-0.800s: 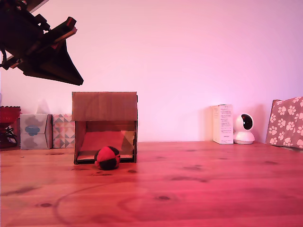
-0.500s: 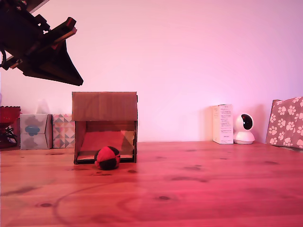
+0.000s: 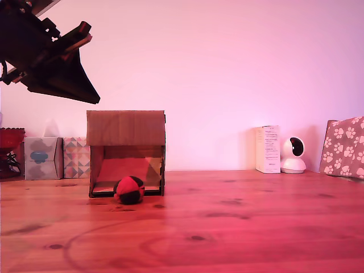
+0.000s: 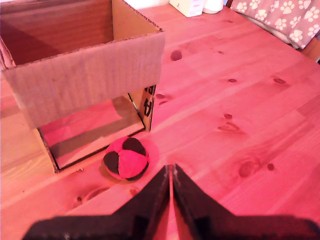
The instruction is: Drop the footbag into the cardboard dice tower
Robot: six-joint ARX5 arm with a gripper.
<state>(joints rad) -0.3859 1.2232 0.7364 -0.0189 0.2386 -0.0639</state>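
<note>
The red and black footbag [image 3: 129,190] [image 4: 126,158] lies on the wooden table just in front of the cardboard dice tower's lower opening. The brown cardboard dice tower [image 3: 125,152] [image 4: 85,75] stands upright, its top open in the wrist view and its sloped ramp visible inside. My gripper [image 3: 85,91] [image 4: 170,172] hangs high in the air at the exterior view's upper left, above and to the left of the tower. Its fingers are pressed together with nothing between them, and the tips point down toward the footbag.
Small patterned boxes [image 3: 57,157] stand left of the tower in the exterior view. A white carton [image 3: 267,149], a small white camera [image 3: 293,154] and a paw-print box [image 3: 344,147] stand at the back right. Bare wooden table [image 3: 239,227] spreads across the front.
The gripper has drifted very slightly; the footbag and the tower have stayed put.
</note>
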